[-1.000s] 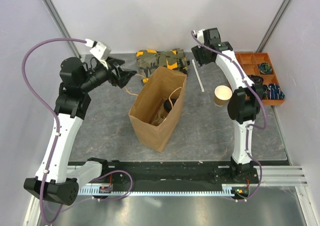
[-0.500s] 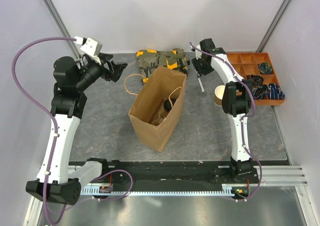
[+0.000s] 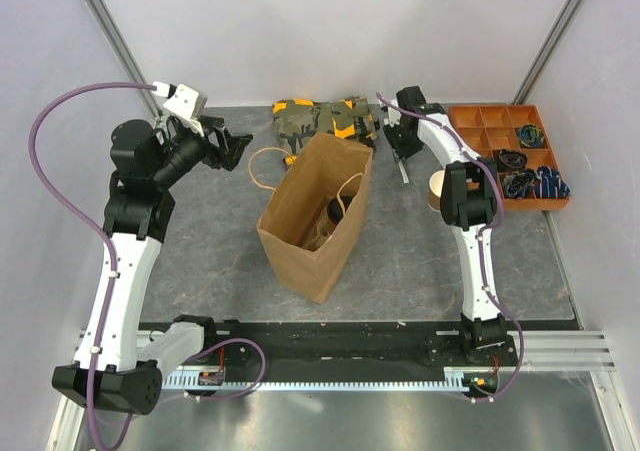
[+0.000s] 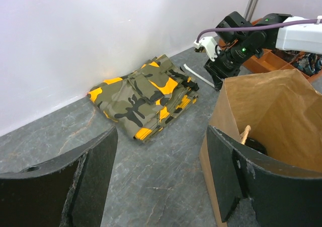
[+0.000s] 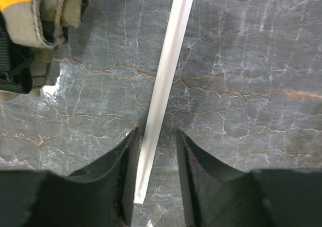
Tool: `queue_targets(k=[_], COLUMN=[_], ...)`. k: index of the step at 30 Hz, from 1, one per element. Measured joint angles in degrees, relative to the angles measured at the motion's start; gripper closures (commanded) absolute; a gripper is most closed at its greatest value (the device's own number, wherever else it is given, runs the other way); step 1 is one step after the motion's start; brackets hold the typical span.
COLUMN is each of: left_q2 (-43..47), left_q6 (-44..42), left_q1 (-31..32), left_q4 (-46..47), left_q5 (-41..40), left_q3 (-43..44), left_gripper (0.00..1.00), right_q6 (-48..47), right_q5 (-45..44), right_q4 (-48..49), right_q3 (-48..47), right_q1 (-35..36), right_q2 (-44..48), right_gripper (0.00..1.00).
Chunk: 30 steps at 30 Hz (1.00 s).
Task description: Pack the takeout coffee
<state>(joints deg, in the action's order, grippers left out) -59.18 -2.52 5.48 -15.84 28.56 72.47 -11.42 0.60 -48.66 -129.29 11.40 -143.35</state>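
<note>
The takeout coffee (image 3: 333, 211) stands inside the open brown paper bag (image 3: 300, 241) at the table's middle; only its black lid (image 4: 255, 146) shows past the bag's rim (image 4: 271, 106). My left gripper (image 3: 240, 146) hovers open and empty to the left of the bag, its jaws (image 4: 161, 141) framing bare table. My right gripper (image 3: 404, 149) is down at the table behind the bag. It straddles one end of a white paper-wrapped straw (image 5: 171, 51). The left finger touches the straw, the right finger stands a little apart, so the gripper (image 5: 156, 132) is still open.
A folded camouflage cloth (image 3: 320, 119) lies at the back wall, close to the straw's far end. A lidless brown cup (image 3: 443, 186) stands right of the bag, partly behind my right arm. An orange compartment tray (image 3: 500, 131) with small items sits at the back right.
My right gripper has come down to the table over the straw and its jaws have narrowed around it. My left gripper has drawn back leftward, away from the bag.
</note>
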Motion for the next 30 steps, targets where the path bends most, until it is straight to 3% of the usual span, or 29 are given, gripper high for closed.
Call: queue_targets(k=[4, 10, 20, 30], left_q2=[0.3, 0.5, -3.2, -7.7], left_q6=[-0.2, -0.2, 0.5, 5.7], left_q1=[-0.1, -0.2, -0.3, -0.6], left_q4=[-0.4, -0.4, 0.4, 4.8], left_q5=[0.0, 0.0, 0.7, 3.0], left_q3=[-0.1, -0.1, -0.1, 0.9], left_gripper=[0.21, 0.2, 0.2, 0.2], right_q6=[0.3, 2.1, 7.0, 14.8], right_q5=[0.2, 1.6, 3.2, 10.0], right_q4=[0.4, 1.0, 3.5, 24.0], right_q3=[0.7, 1.3, 2.0, 10.2], right_q1=[0.0, 0.0, -1.6, -3.4], right_q2=[0.0, 0.0, 4.5, 36.9], right_gripper=[0.7, 1.0, 1.0, 1.0])
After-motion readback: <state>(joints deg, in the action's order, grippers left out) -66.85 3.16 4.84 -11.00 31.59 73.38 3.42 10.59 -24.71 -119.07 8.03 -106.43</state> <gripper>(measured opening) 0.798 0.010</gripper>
